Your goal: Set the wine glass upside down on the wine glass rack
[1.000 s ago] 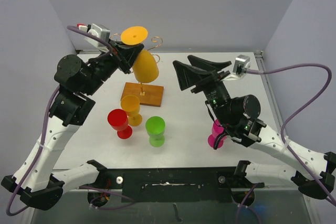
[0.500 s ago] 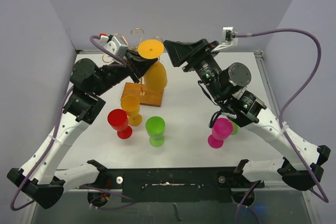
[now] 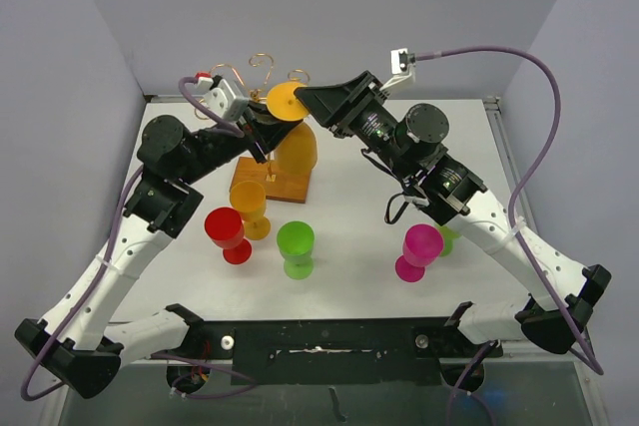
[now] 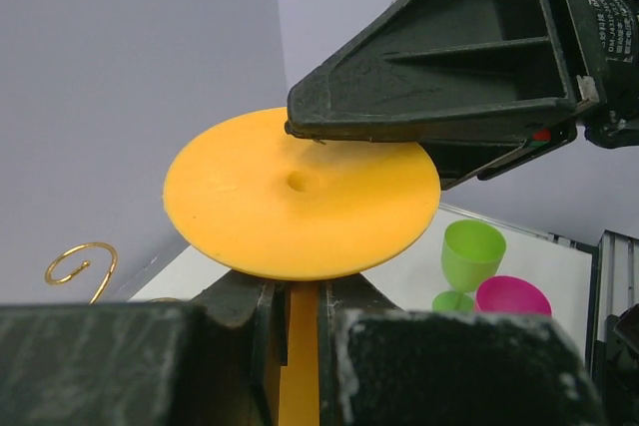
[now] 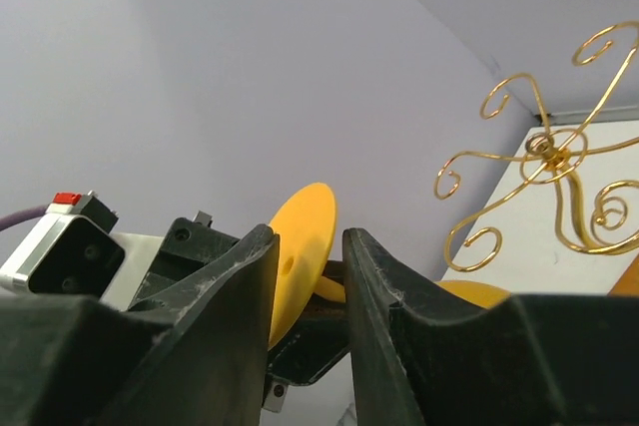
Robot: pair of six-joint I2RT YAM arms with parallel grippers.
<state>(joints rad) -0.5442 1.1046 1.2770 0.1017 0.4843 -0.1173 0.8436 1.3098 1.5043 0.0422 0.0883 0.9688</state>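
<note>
While inverted in closed left gripper [image 3: 266,133], wine glass foot [image 3: 284,103] beside half-open right gripper [image 3: 303,97].

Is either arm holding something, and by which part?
The left gripper holds the orange wine glass upside down by its stem. The right gripper has its fingers astride the foot's rim; a grip there cannot be told.

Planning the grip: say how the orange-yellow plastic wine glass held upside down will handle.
The orange-yellow plastic wine glass looks opaque, moulded: probably light, stiff. Its smooth flat foot may slip when pinched. Thin stem: likely tippy.
</note>
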